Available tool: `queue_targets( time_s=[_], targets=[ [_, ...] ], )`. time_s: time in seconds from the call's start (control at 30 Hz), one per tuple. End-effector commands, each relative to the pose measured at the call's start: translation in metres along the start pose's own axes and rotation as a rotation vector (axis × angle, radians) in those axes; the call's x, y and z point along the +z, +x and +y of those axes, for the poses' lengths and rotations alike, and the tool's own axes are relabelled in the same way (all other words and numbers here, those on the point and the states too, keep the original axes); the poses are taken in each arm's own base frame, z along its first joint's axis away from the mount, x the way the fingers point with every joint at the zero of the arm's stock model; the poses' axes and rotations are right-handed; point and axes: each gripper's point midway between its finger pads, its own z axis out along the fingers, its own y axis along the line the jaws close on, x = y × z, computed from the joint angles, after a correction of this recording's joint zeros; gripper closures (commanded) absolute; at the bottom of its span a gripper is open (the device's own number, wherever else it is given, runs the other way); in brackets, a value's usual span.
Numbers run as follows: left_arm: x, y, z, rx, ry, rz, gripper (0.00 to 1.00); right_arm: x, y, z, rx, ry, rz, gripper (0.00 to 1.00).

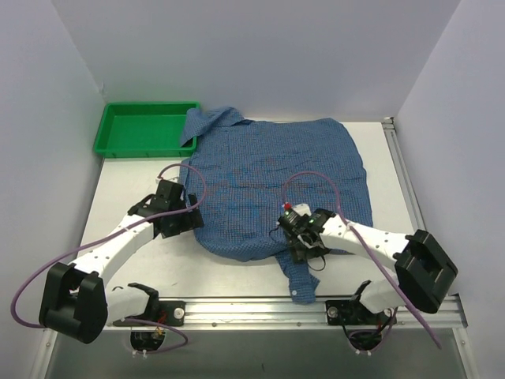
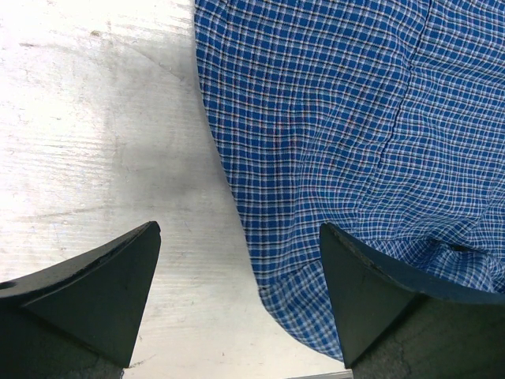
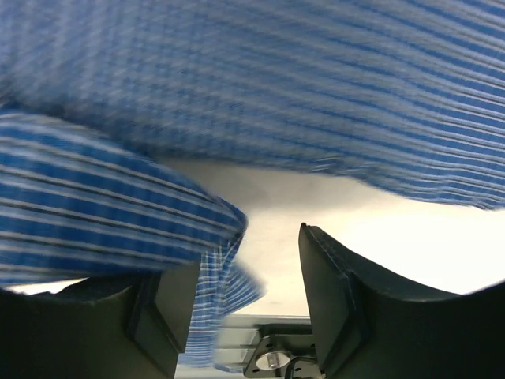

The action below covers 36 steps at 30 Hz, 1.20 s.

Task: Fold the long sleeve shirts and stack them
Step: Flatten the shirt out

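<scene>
Looking down from above onto the blue checked shirt (image 1: pixel 276 170), spread mostly flat over the middle and far part of the table (image 1: pixel 229 276), a sleeve at the far left, right by the right side of the green tray (image 1: pixel 142 150), contact there unclear. Trailing toward the near edge from the shirt's bottom: one sleeve end (image 1: pixel 301 283), narrow and creased, reaching close to the metal rail (image 1: pixel 252 308). Poised at the shirt's left border, the left gripper (image 2: pixel 241 288), released, with jaws standing wide apart. Seen from its wrist with one finger (image 2: pixel 102 292) over bare tabletop and the other over the cloth's curved hem, straddling that edge without pinching it. Set low at the shirt's near border, just where the sleeve leaves the body, the right gripper (image 3: pixel 248 308), likewise spread, with a clear gap between the jaws showing pale table and rail behind. Draped over its left finger (image 3: pixel 162 316) and hanging partly into the gap, a blurred fold of checked cloth, not squeezed from both sides. Filling the upper part of that wrist view, more of the same fabric, with pale tabletop showing beneath it.
</scene>
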Motion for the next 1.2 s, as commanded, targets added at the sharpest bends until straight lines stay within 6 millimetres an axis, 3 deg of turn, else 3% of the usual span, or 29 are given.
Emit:
queue_targets(
  time_s=[0.0, 0.1, 0.2, 0.27, 0.37, 0.5, 0.63, 0.97, 1.17],
  targets=[
    [-0.002, -0.004, -0.001, 0.006, 0.012, -0.016, 0.09, -0.002, 0.003, -0.024, 0.118, 0.029, 0.023, 0.47],
    [-0.001, -0.003, 0.000, 0.014, 0.010, -0.010, 0.09, -0.011, -0.004, -0.028, 0.127, 0.017, -0.012, 0.47],
    [-0.001, -0.003, -0.001, 0.017, 0.010, -0.007, 0.09, -0.035, -0.019, -0.017, 0.044, -0.025, -0.121, 0.47],
    [-0.001, -0.008, -0.003, 0.023, 0.015, -0.014, 0.09, -0.057, -0.030, -0.005, -0.037, -0.061, -0.211, 0.47],
    [-0.003, -0.017, -0.009, 0.043, 0.024, -0.023, 0.09, -0.077, -0.028, 0.025, -0.202, -0.131, -0.268, 0.48],
    [-0.004, -0.030, -0.011, 0.065, 0.018, -0.034, 0.09, -0.083, -0.017, 0.054, -0.369, -0.182, -0.275, 0.52],
    [-0.002, -0.040, -0.002, 0.055, -0.011, -0.049, 0.09, -0.068, -0.003, 0.078, -0.437, -0.241, -0.206, 0.59],
    [-0.001, -0.034, 0.006, 0.049, -0.002, -0.044, 0.09, -0.013, -0.012, 0.045, -0.381, -0.029, -0.109, 0.52],
    [-0.009, -0.039, 0.012, 0.051, -0.003, -0.076, 0.09, 0.003, -0.014, 0.046, -0.388, -0.030, -0.053, 0.52]
  ],
)
